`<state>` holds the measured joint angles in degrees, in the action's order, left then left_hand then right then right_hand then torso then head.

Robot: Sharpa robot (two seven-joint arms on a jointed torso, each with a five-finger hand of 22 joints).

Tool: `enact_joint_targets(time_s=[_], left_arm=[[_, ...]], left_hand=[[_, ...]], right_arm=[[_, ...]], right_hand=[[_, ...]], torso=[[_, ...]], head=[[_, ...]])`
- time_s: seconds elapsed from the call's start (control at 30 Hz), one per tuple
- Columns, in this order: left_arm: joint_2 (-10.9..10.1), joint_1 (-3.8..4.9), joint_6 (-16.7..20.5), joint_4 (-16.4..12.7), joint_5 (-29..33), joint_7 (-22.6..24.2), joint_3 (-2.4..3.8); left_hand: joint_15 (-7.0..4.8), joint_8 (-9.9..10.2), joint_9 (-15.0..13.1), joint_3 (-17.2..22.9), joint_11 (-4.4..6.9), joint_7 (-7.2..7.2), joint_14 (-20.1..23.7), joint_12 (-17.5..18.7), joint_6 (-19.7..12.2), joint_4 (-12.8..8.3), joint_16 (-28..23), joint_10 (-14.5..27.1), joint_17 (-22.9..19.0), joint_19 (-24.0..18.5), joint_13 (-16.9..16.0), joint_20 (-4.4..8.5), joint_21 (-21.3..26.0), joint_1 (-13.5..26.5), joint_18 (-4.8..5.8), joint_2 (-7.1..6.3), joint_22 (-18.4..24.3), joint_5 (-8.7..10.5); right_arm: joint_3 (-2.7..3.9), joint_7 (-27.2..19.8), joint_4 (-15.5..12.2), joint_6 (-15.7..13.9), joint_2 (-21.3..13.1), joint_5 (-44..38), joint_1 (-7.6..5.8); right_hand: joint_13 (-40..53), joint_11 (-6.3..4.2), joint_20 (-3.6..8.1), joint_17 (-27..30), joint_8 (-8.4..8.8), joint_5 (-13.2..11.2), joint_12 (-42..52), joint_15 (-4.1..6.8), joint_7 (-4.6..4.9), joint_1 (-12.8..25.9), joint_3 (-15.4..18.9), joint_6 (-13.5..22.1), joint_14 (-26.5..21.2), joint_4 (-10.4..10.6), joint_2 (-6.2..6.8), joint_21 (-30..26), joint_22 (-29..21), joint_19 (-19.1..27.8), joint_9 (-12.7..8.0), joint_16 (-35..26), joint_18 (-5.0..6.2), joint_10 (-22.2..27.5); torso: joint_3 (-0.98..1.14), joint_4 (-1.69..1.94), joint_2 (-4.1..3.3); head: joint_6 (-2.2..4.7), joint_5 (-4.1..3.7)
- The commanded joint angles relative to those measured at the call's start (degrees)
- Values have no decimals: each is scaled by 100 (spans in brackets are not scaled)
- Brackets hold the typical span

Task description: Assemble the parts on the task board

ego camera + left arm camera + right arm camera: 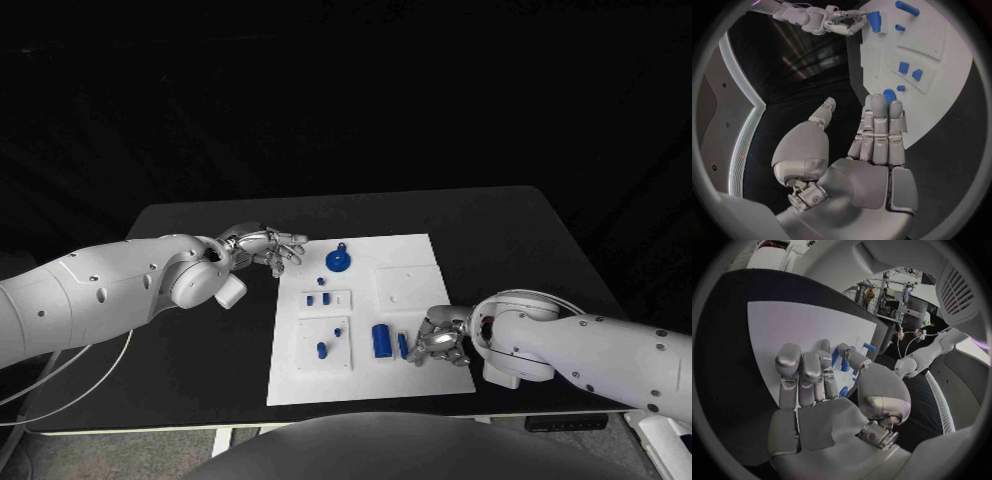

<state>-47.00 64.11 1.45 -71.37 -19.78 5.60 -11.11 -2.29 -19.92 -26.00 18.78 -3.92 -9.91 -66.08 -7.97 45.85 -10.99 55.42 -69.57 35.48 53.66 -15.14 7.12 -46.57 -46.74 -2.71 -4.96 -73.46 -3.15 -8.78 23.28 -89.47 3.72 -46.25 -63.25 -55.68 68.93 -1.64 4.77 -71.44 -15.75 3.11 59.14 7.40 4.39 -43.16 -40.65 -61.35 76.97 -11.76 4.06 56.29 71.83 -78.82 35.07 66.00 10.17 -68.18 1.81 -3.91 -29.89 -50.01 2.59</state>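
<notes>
Left hand (264, 246) hovers at the far-left edge of the task board (411, 265). In the left wrist view its fingers (879, 130) lie straight and pressed side by side, thumb apart, nothing in the palm. Just beyond the fingertips, toward the board's middle, sits the round blue part (338, 263), with a small tab pointing away from the robot.

Moving right and nearer the robot: two small blue pegs (316, 298) stand in a raised square; below them another square holds two more small blue pieces (329, 340). All lie well apart from the left hand and between the two hands.

Next, a larger blue block (382, 340), upright on the board, long axis running toward and away from the robot. Beside it stands a thin blue bar (402, 343), parallel to it, just at the fingertips of the right hand (440, 340).

Right hand sits at the near-right part of the board, fingers curled toward the bar. The right wrist view shows blue between thumb and fingers (811, 372), but that is parts lying on the board below; the grip is part open and nothing is pinched. The left wrist view shows the same hand (826, 22) from across the board, fingertips near the blue block (874, 21).

Judgement: the right hand is far nearer the bar and block; the next move turns on that pair.
</notes>
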Motion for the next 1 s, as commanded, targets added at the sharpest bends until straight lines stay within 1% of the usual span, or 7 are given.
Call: enact_joint_targets(time_s=[0.03,0.27,0.47,0.87,1.0], left_arm=[[11,3,-83,-4,-15,26,4],[15,3,-86,-5,-22,25,4],[15,3,-83,-3,-26,23,4],[15,3,-94,1,-36,12,4],[17,3,-98,-2,-41,9,3]], left_hand=[[7,-36,6,24,-23,1,35,-25,-54,-24,-23,19,5,12,-7,67,38,4,-343,63,-5,12],[6,-37,6,25,-23,1,34,-25,-54,-27,-23,20,5,12,-7,68,38,0,-343,65,-6,12],[6,-37,7,26,-23,1,34,-25,-54,-30,-23,20,6,12,-7,68,38,-4,-343,67,-7,12],[6,-38,8,29,-23,1,34,-26,-55,-39,-23,20,7,14,-7,68,39,-14,-344,75,-10,11],[6,-39,8,30,-23,1,34,-26,-55,-43,-23,21,7,14,-7,68,40,-18,-344,77,-11,11]], right_arm=[[1,291,17,-232,15,-146,5],[1,318,39,-293,54,-230,5],[1,314,39,-289,74,-297,5],[1,303,42,-193,87,-248,5],[1,278,35,-55,78,-210,5]], right_hand=[[-3,-10,-21,-11,31,-22,-35,-5,16,-15,-34,-34,-8,14,-44,11,-4,3,-7,8,483,-16],[-2,-12,-20,-20,30,-23,-34,-3,14,-14,-69,-42,-3,40,-51,16,-3,0,-9,19,483,-21],[-1,-13,-18,-20,31,-24,-34,-2,13,-23,-94,-43,-4,47,-59,19,-2,-1,-10,19,483,-23],[1,-12,-20,-24,33,-22,-34,-2,14,-13,-102,-43,-3,49,-19,24,1,-1,-12,24,483,-25],[1,-12,-19,-20,35,-16,-34,-3,14,-23,-112,-43,-7,36,-4,27,2,0,-14,19,483,-25]], torso=[[2,1,0],[3,-2,-1],[2,0,0],[-1,-3,0],[2,2,0]], head=[[1,-2],[1,1],[1,-8],[1,0],[1,4]])
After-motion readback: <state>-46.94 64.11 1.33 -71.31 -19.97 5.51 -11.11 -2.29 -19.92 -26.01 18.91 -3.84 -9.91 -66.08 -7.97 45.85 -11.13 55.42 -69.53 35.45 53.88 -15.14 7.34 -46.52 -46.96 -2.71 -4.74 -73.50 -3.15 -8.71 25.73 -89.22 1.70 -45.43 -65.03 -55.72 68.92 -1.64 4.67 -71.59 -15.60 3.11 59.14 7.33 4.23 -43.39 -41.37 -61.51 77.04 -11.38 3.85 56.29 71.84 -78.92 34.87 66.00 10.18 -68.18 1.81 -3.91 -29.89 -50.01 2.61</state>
